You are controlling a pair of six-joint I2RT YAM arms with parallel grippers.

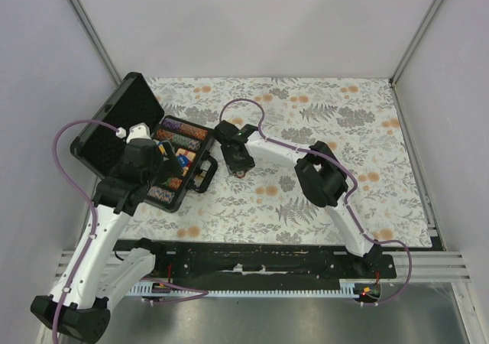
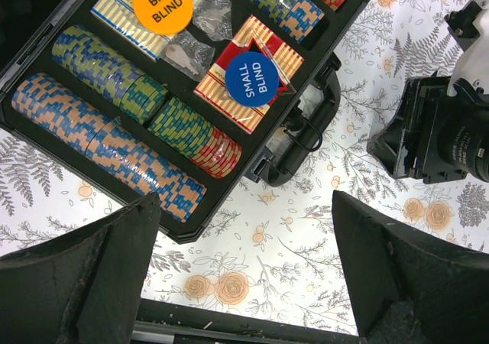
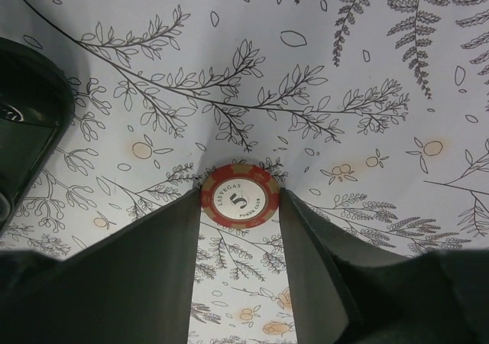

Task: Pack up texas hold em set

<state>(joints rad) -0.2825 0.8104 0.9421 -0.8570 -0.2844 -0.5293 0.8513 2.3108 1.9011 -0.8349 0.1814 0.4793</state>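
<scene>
The round orange button (image 2: 161, 4) reads "BIG BLIND" in black capitals. The round blue button (image 2: 252, 79), lying on the red-orange card box (image 2: 218, 92), reads "SMALL BLIND" in white. The red chip (image 3: 240, 199) shows a large "5" on its white centre, ringed by "LAS VEGAS" and "POKER CLUB".

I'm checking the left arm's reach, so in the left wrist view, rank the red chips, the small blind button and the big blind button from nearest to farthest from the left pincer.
From the left pincer:
1. Red chips, at the case's near edge.
2. Small blind button, blue, on the card box.
3. Big blind button, orange, farthest, upper left.
</scene>
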